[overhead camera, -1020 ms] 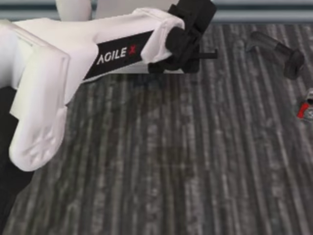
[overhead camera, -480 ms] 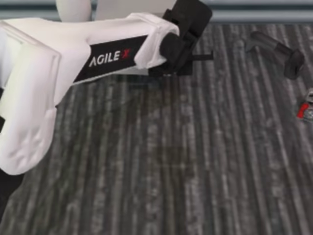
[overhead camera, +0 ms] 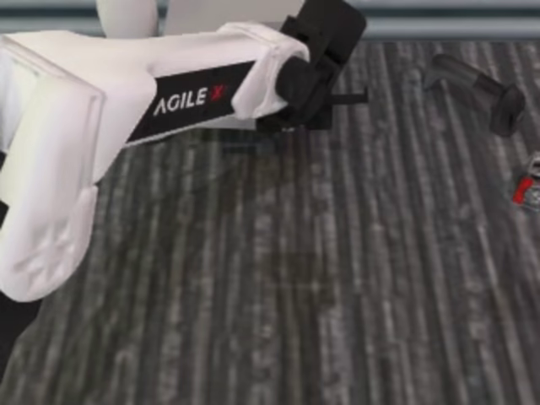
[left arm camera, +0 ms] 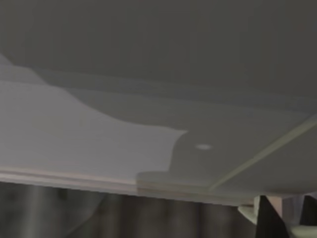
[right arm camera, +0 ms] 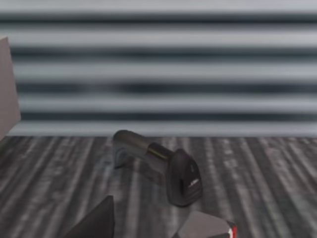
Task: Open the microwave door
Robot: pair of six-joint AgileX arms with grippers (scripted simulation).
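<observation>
The microwave (overhead camera: 221,12) shows only as a light grey patch at the table's back, mostly hidden under my white left arm. In the left wrist view the microwave door (left arm camera: 148,99) fills the picture as a flat grey panel with a pale lower edge. My left gripper (overhead camera: 359,97) is at the microwave's right front. Its dark fingertips (left arm camera: 270,223) stand close together on a pale piece of the door's edge, so the left gripper (left arm camera: 292,220) is shut on it. My right gripper (right arm camera: 148,230) is parked off the right side and open; one dark finger (right arm camera: 96,223) shows.
A dark handheld scanner (overhead camera: 477,84) lies on the striped grey table at the back right, also visible as the scanner (right arm camera: 163,168) in front of the right gripper. A small grey and red object (overhead camera: 525,190) sits at the right edge.
From a second ago my left arm shifted a little left and slightly toward the front. In the last half second nothing visibly moved.
</observation>
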